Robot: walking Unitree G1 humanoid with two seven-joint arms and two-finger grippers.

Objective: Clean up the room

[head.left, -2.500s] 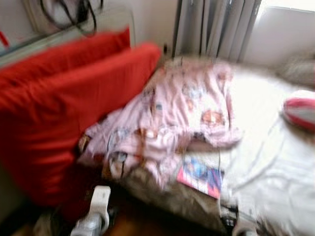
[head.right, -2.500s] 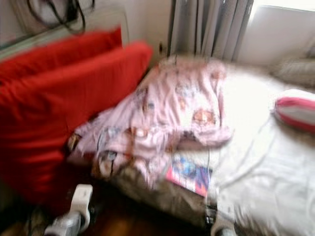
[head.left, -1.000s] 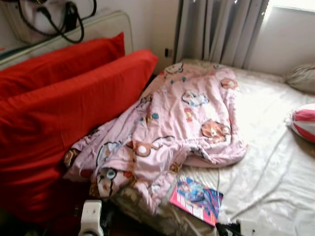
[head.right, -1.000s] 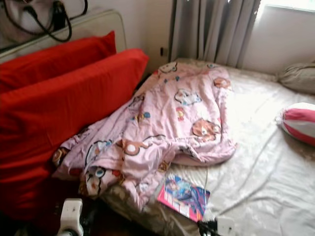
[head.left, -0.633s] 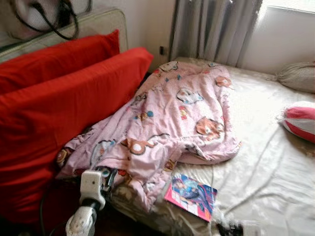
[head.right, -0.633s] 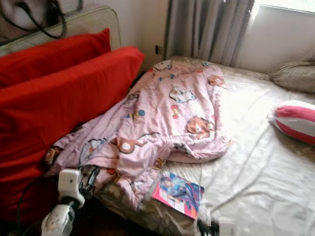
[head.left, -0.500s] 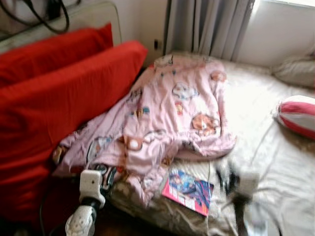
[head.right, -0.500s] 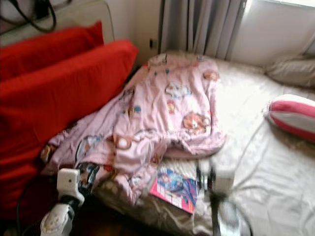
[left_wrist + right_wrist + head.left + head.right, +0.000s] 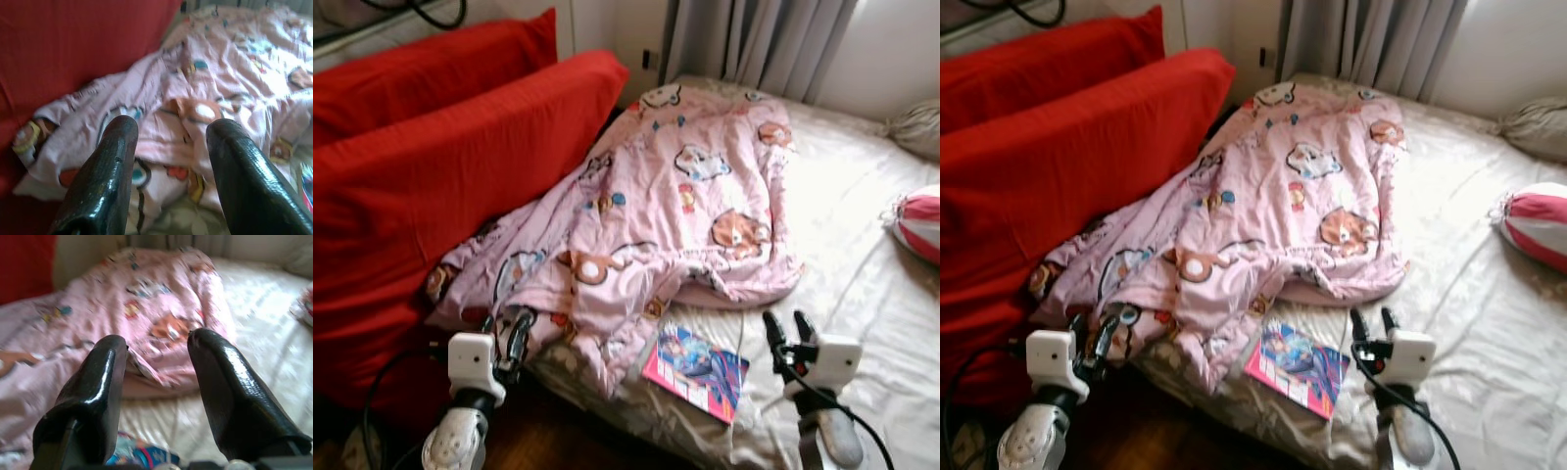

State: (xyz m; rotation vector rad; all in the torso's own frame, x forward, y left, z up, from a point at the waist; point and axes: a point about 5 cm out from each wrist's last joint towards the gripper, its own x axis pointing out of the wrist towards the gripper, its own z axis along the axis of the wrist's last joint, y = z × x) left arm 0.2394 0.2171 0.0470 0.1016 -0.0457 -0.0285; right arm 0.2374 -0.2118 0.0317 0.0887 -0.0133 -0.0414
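Left eye view: both hands, left hand and right hand, have risen open and empty toward the rumpled pink blanket, suggesting straightening begins.

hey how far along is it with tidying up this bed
Nothing looks done yet. The quilt still lies crumpled across the bed and against the red cushions, and the book sits near the bed's edge. In hand: both claws are open and raised, the left claw by the quilt's low corner, the right claw beside the book. Left: quilt, book, and the striped pillow.
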